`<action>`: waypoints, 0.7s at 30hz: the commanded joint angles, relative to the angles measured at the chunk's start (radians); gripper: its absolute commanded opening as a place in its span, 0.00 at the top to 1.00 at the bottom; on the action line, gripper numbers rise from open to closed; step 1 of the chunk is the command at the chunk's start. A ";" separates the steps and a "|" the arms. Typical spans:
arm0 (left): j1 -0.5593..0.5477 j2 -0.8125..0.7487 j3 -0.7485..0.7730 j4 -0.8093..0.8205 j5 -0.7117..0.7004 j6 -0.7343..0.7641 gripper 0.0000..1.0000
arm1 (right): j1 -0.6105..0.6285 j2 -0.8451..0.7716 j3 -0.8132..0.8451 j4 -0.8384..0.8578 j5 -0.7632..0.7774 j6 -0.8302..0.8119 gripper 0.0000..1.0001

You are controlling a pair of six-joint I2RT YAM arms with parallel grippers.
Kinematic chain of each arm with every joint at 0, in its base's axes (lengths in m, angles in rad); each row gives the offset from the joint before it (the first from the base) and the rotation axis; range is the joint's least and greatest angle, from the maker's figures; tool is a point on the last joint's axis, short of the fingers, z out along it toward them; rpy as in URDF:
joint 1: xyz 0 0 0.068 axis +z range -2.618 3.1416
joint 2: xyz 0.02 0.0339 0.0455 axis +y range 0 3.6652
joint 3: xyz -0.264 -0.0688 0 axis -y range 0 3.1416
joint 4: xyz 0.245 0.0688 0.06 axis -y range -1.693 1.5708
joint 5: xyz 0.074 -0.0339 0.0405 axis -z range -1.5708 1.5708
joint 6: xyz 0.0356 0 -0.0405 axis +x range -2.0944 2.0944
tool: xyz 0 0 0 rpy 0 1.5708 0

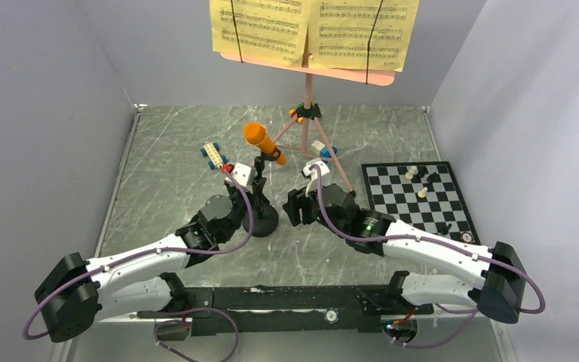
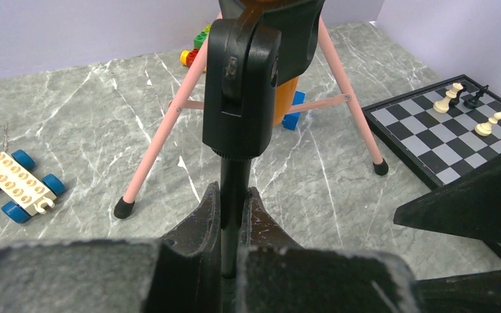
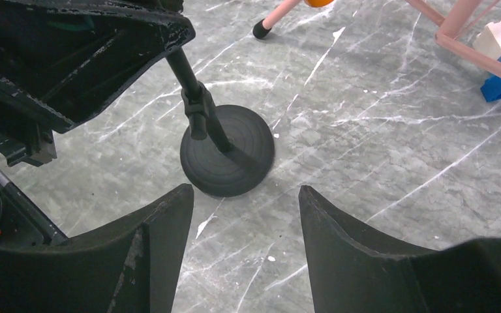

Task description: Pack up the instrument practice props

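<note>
The pink music stand stands at the back on tripod legs and carries yellow sheet-music pages. The orange microphone sits tilted in the clip of the small black mic stand, whose round base rests on the table. My left gripper is shut on the mic stand's thin pole, just below the clip. My right gripper is open and empty, high over the table just right of the base. The pink legs show behind the pole.
A black-and-white chessboard with several pieces lies at the right. A wheeled blue-and-cream toy block lies left of the microphone. A blue-and-white block sits by the tripod legs. Grey walls close in the left, back and right.
</note>
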 commanded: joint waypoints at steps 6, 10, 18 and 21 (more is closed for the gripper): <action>-0.075 0.017 -0.172 -0.005 0.040 0.062 1.00 | -0.021 -0.043 -0.031 0.024 -0.019 0.022 0.36; -0.115 0.010 -0.221 0.087 0.040 0.132 1.00 | -0.034 -0.045 -0.048 0.031 -0.027 0.024 0.36; -0.118 -0.017 -0.244 0.107 -0.002 0.075 1.00 | -0.051 -0.048 -0.057 0.035 -0.049 0.028 0.36; -0.118 -0.023 -0.238 0.106 -0.002 0.057 1.00 | -0.051 -0.048 -0.058 0.033 -0.050 0.029 0.37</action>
